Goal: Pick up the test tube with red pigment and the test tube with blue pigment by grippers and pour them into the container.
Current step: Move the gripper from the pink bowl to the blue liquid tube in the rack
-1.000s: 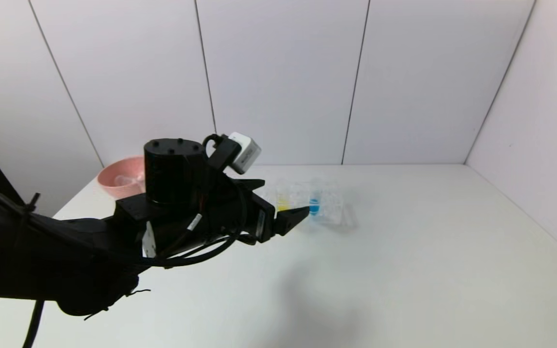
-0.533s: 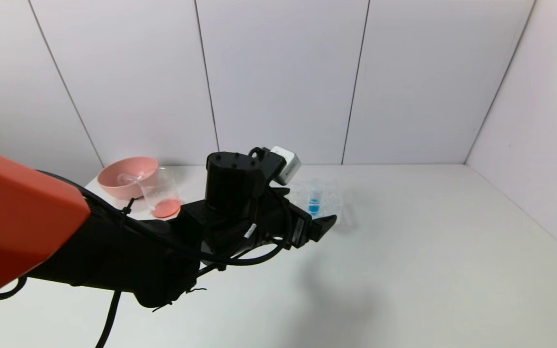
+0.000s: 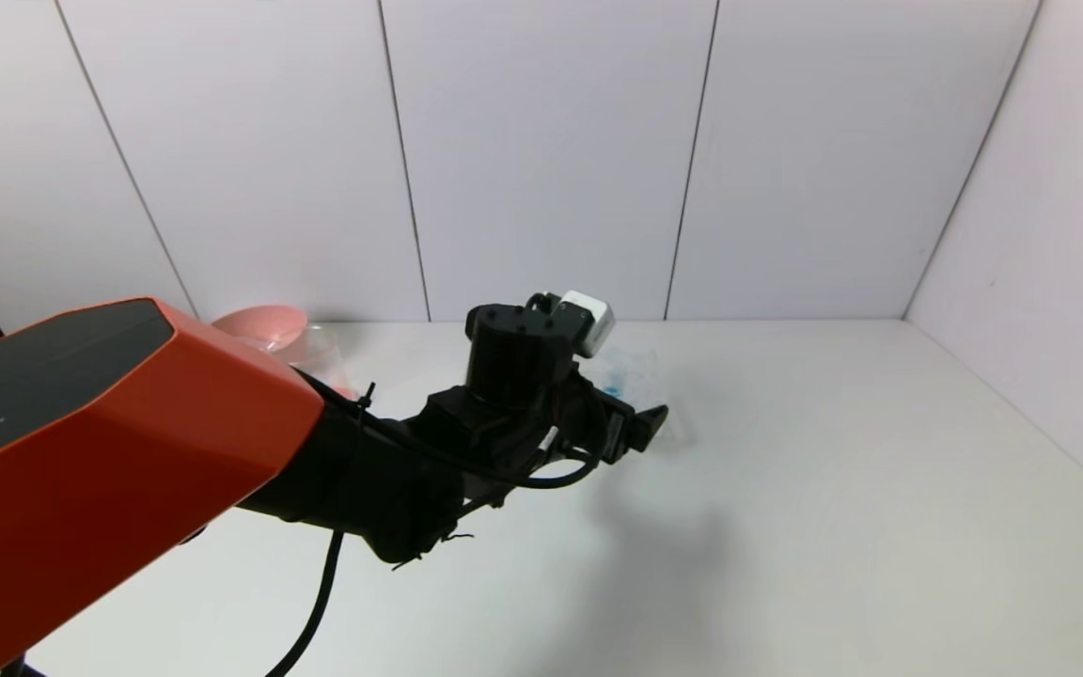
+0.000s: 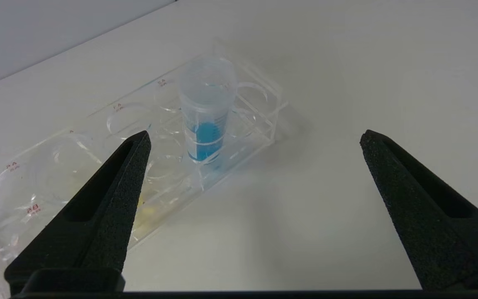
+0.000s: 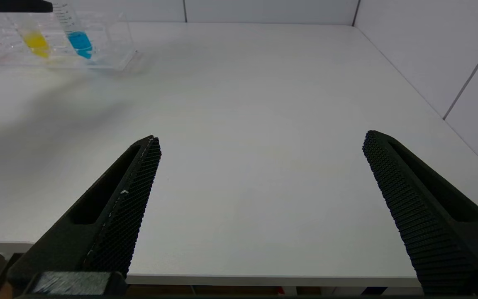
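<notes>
The test tube with blue pigment (image 4: 206, 120) stands upright in a clear plastic rack (image 4: 259, 124); it also shows in the head view (image 3: 611, 386) and the right wrist view (image 5: 79, 41). My left gripper (image 4: 255, 133) is open and empty, hovering just in front of the rack, with the blue tube nearer one finger; in the head view (image 3: 647, 425) it is at the table's middle. The glass container (image 3: 320, 346) stands at the far left, mostly hidden behind my left arm. No test tube with red pigment is in view. My right gripper (image 5: 262, 137) is open and empty over the table's near edge.
A pink bowl (image 3: 259, 324) sits at the far left corner behind the container. A tube with yellow liquid (image 5: 35, 41) stands in the rack beside the blue one. White walls close the back and right sides of the table (image 3: 833, 489).
My left arm has reached forward and to the right, bringing its open gripper up to the rack. The arm now covers most of the container and the yellow tube in the head view.
</notes>
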Action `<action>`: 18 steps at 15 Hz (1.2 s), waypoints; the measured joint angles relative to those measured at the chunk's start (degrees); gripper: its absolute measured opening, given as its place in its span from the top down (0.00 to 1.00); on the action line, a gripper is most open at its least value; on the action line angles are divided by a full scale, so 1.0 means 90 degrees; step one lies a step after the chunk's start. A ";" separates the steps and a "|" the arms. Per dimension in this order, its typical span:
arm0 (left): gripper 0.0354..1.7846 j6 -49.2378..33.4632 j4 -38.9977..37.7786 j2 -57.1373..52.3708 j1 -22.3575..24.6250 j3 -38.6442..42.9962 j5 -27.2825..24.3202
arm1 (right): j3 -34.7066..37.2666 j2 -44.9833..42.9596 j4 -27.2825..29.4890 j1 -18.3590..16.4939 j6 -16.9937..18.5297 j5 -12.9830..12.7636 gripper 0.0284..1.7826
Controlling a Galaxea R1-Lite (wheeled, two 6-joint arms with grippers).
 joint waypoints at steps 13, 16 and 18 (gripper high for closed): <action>0.01 -0.0205 0.0528 0.1146 -0.0199 -0.1657 0.1360 | 0.0000 -0.0003 0.0003 -0.0005 0.0000 0.0000 0.00; 0.01 -0.0287 0.0523 0.1250 -0.0199 -0.1837 0.1445 | 0.0000 -0.0003 0.0003 -0.0003 0.0000 0.0000 0.00; 0.01 -0.0303 0.0520 0.1314 -0.0207 -0.1890 0.1448 | 0.0000 -0.0003 0.0003 0.0000 0.0000 0.0000 0.00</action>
